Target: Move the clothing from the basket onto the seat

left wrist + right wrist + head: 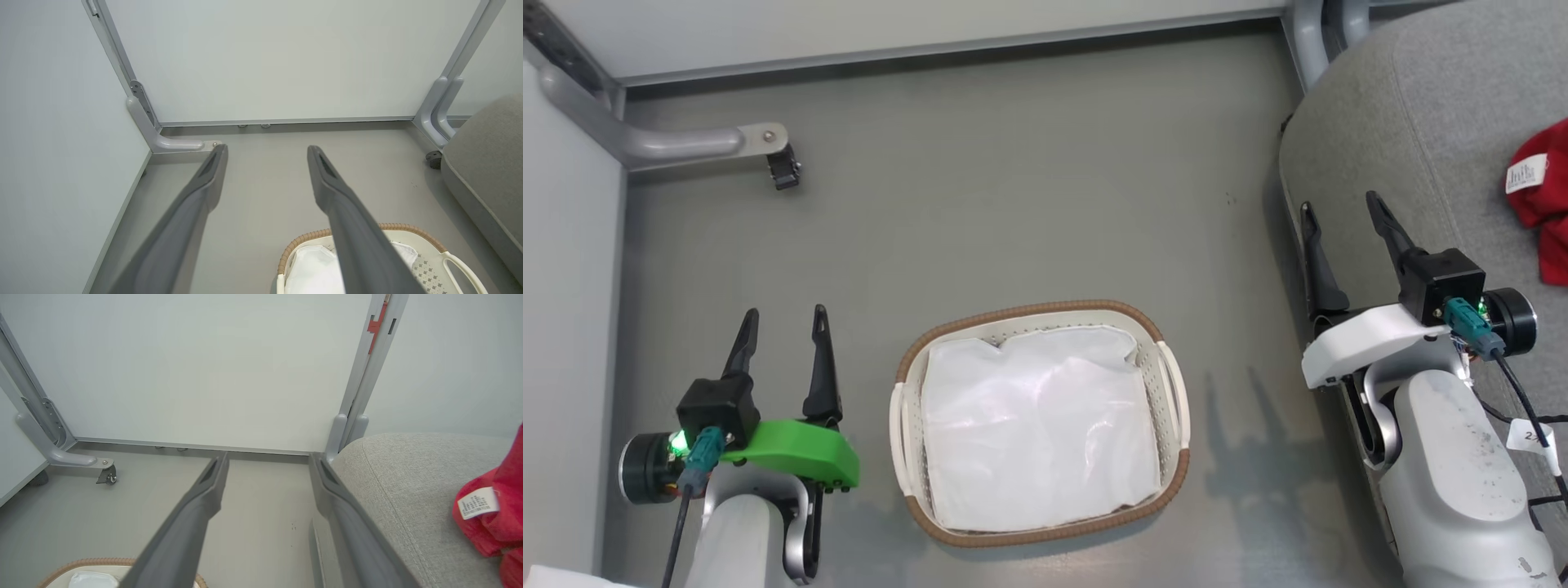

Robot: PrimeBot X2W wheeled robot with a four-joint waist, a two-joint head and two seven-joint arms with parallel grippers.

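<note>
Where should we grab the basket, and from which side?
Probably the left handle, from above with the left gripper, which is nearest. The basket sits upright on the floor. Its handles are thin white loops standing off the short walls, so the open jaws could straddle the loop's bar.

Bright even light, soft shadows on the floor point(1245, 465), faint sheen on the white sheet point(1037, 425), sharp focus
</note>
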